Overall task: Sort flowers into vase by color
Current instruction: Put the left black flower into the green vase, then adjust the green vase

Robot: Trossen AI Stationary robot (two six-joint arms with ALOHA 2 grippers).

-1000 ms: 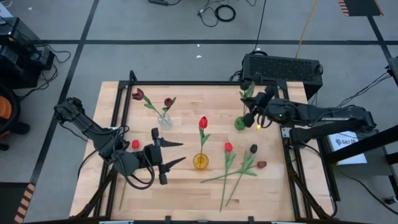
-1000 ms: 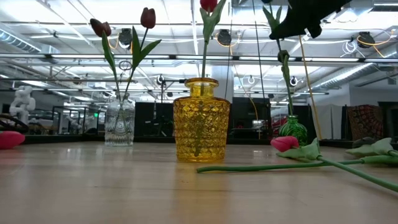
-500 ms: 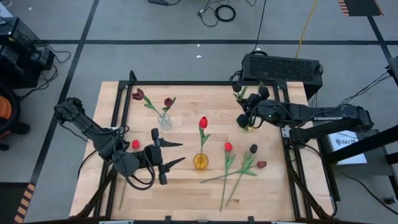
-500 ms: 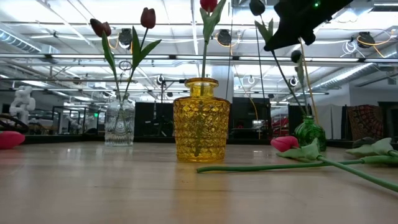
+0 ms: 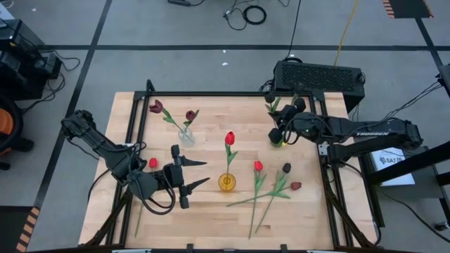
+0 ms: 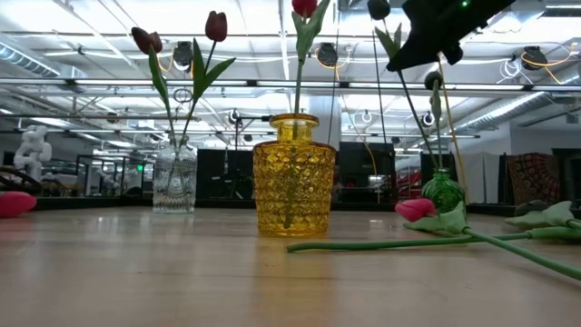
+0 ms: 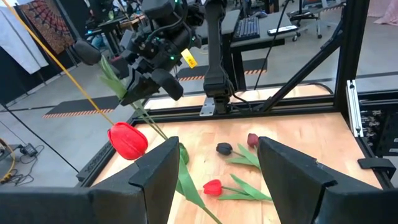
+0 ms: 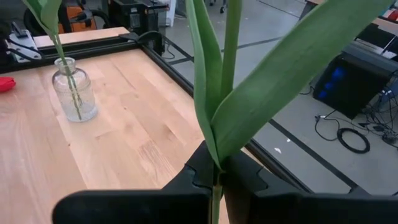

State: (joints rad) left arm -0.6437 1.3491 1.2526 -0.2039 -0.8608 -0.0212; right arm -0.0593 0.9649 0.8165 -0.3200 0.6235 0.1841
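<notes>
Right end effector (image 5: 282, 133) clamped on dark-headed tulip (image 6: 379, 9), thin green stem and long leaves, above green vase (image 6: 442, 192).

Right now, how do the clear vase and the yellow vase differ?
The clear vase is plain see-through glass; the yellow vase is amber with a diamond pattern. The clear vase holds two dark red tulips, the yellow vase one bright red tulip. The clear vase stands farther back on the table, the yellow vase nearer the front. Both stand upright.
</notes>
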